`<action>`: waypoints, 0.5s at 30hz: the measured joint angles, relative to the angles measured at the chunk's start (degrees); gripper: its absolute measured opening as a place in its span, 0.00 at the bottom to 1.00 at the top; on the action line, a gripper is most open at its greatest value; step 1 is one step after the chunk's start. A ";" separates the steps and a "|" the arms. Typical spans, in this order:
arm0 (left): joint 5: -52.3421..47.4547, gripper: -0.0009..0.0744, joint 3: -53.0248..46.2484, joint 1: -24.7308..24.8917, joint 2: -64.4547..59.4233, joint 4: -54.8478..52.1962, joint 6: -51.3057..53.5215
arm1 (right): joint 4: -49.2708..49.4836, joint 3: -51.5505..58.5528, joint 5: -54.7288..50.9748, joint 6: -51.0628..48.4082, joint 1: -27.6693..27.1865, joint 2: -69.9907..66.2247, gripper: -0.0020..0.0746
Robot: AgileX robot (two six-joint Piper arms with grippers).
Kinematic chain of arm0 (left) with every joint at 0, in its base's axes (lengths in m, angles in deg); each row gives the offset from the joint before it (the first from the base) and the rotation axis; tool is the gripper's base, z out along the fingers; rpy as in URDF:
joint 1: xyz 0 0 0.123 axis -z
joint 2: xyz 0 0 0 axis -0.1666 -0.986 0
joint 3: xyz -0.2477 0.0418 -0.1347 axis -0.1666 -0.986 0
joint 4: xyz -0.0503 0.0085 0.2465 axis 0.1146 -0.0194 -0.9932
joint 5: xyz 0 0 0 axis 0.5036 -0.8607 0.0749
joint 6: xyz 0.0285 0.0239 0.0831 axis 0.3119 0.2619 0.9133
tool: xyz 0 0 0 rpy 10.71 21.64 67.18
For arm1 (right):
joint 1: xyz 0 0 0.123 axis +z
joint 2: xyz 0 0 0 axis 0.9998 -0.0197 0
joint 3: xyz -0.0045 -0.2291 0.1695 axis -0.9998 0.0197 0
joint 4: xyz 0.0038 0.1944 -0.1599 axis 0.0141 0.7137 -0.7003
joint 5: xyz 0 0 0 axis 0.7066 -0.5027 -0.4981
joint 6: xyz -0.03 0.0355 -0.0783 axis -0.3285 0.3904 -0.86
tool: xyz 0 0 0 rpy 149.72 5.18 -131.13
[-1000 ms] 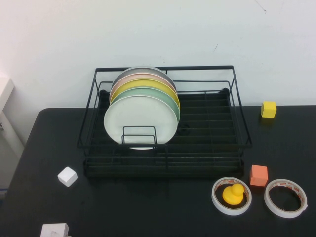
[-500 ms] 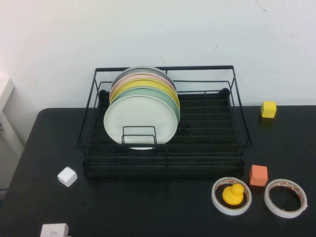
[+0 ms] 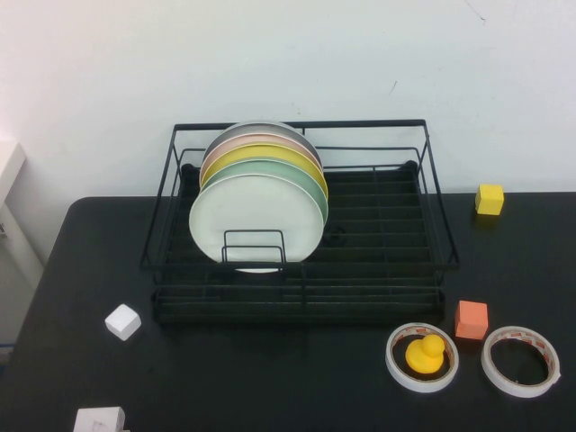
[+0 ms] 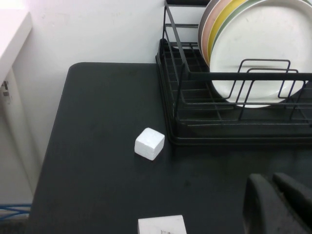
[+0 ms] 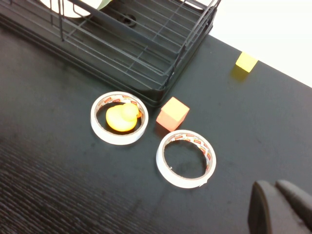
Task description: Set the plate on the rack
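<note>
The white plate stands upright at the front of a row of plates in the left part of the black wire rack, behind a small wire divider. It also shows in the left wrist view. Behind it stand a mint-green plate, a yellow plate and others. My left gripper is shut and empty, high over the table near the rack's front left corner. My right gripper is shut and empty over the table's front right. Neither gripper shows in the high view.
A white cube and a white box lie front left. An orange cube, a tape ring holding a yellow duck, and a second tape ring lie front right. A yellow cube sits far right.
</note>
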 joint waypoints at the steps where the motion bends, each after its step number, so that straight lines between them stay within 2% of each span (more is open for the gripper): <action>1: 0.00 0.01 0.00 0.00 0.00 0.07 0.00 | 0.00 0.00 0.00 0.00 0.00 0.00 0.02; 12: 0.00 0.01 0.00 0.00 0.00 -0.03 0.13 | -0.43 0.24 0.00 -0.45 -0.10 0.47 0.02; 15: 0.00 0.01 0.00 0.00 0.00 -0.03 0.13 | -0.69 2.54 2.01 -1.28 -3.24 3.72 0.02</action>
